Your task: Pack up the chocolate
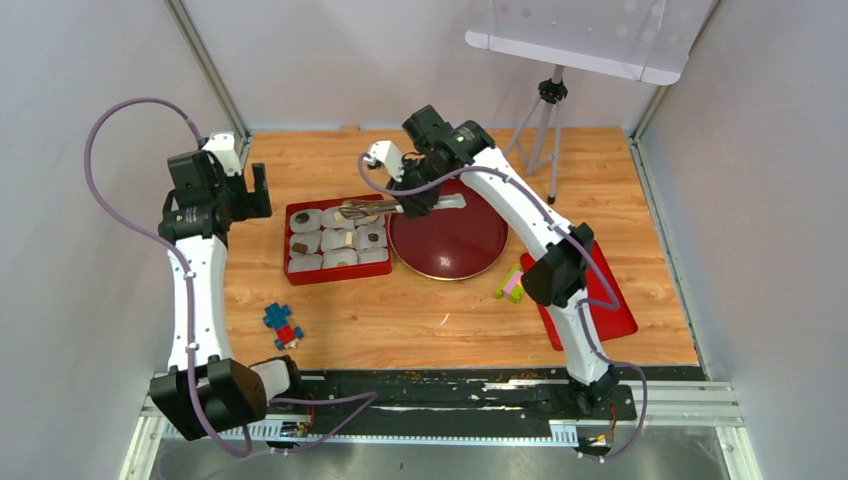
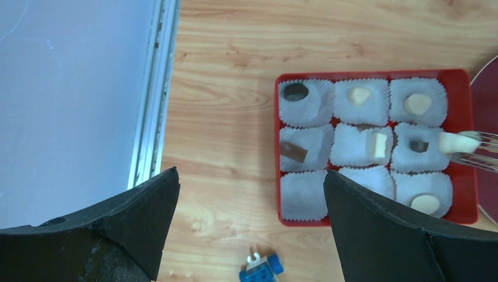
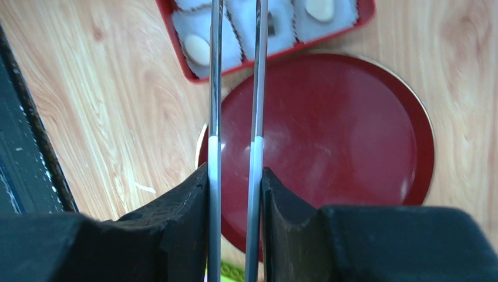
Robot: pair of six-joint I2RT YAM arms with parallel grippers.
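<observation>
The red tray [image 2: 277, 147] holds white paper cups with chocolate in several of them: a cream heart [image 2: 359, 95], a cream oval [image 2: 417, 104], a brown bar [image 2: 293, 152] and a dark oval [image 2: 296, 91]. My right gripper [image 3: 235, 176] is shut on metal tongs [image 3: 258, 88], which reach over the tray's right side. The tongs' tips [image 2: 478, 151] pinch a pale cream chocolate [image 2: 458, 142] above a cup. My left gripper [image 2: 251, 173] hangs open and empty over the wood just left of the tray. In the top view the right gripper [image 1: 415, 205] sits over the plate's far-left edge and the left gripper [image 1: 255, 190] is left of the tray [image 1: 290, 255].
A dark red round plate [image 1: 447, 240] lies right of the tray. A blue toy block [image 1: 283, 325] lies near the left arm, and a green and pink block [image 1: 510, 283] sits by the plate. A flat red lid [image 1: 610, 300] lies under the right arm. A tripod [image 1: 545, 120] stands at the back.
</observation>
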